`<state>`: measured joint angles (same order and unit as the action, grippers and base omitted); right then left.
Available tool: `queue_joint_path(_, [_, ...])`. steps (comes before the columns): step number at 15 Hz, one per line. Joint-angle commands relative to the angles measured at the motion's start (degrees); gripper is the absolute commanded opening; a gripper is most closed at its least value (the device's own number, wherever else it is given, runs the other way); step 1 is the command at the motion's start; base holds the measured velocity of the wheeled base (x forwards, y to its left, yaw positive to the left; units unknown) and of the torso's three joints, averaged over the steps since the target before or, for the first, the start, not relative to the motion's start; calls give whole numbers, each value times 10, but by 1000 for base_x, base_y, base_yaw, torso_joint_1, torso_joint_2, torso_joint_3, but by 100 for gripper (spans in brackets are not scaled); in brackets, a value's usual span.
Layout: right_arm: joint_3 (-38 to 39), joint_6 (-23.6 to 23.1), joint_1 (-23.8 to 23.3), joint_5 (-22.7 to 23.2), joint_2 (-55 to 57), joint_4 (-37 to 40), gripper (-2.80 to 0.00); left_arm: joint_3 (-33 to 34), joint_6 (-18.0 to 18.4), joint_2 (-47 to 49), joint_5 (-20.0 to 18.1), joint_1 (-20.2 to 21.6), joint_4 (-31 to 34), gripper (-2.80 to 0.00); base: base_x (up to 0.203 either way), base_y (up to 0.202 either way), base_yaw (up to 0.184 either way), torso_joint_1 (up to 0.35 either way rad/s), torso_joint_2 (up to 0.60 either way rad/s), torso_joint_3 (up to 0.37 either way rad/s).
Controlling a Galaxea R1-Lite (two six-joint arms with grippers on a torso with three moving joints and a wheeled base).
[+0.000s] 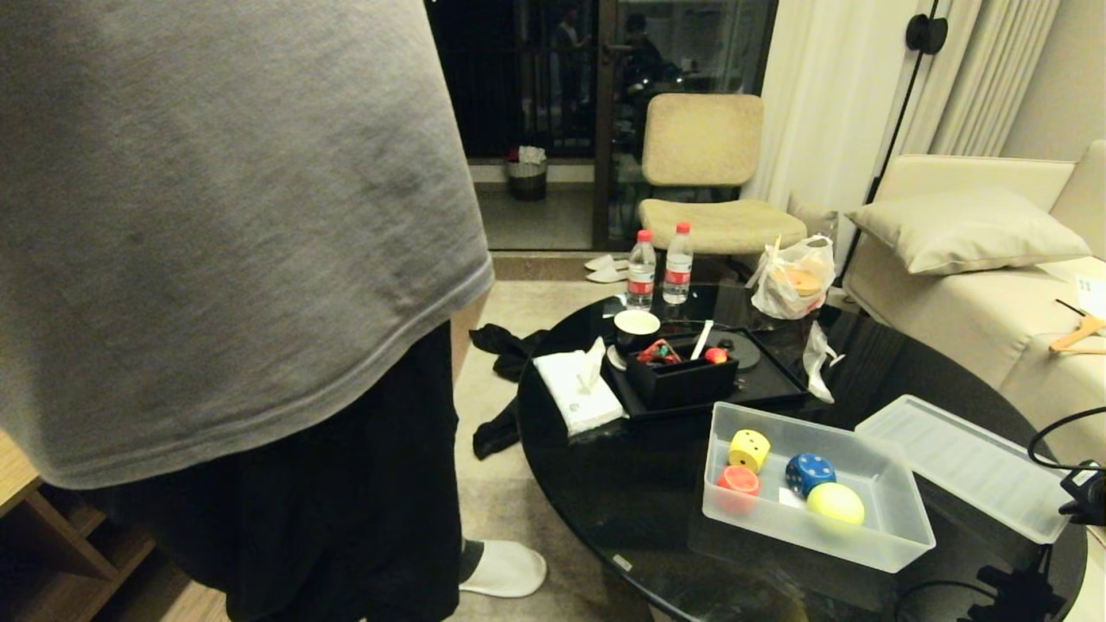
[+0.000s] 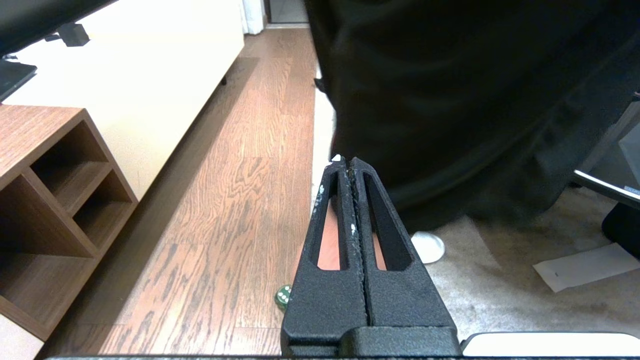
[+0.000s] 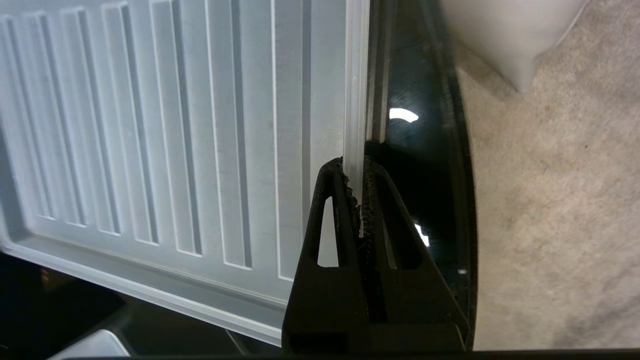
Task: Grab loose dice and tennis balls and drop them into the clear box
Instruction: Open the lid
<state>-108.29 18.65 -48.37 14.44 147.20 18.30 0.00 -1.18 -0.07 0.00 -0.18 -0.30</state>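
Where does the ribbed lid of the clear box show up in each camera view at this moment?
Head view: the ribbed lid lies flat on the black table, right of the clear box.
Left wrist view: not in it.
Right wrist view: the lid fills the frame's left; the right gripper has its jaws shut on the lid's rim.
Shared landmark: the black table's glossy edge.

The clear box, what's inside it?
The clear box holds a yellow die, a red die, a blue die and a tennis ball. They leave much of its floor bare.
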Motion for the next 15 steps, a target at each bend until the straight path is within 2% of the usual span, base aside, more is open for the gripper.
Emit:
queue_joint_path(1, [4, -11, 0, 1, 8, 2, -280, 2, 0, 1, 0, 0, 0, -280, 0, 0, 0, 0, 0, 0])
queue_joint_path(15, [5, -23, 5, -1, 9, 6, -280, 2, 0, 1, 0, 0, 0, -280, 0, 0, 0, 0, 0, 0])
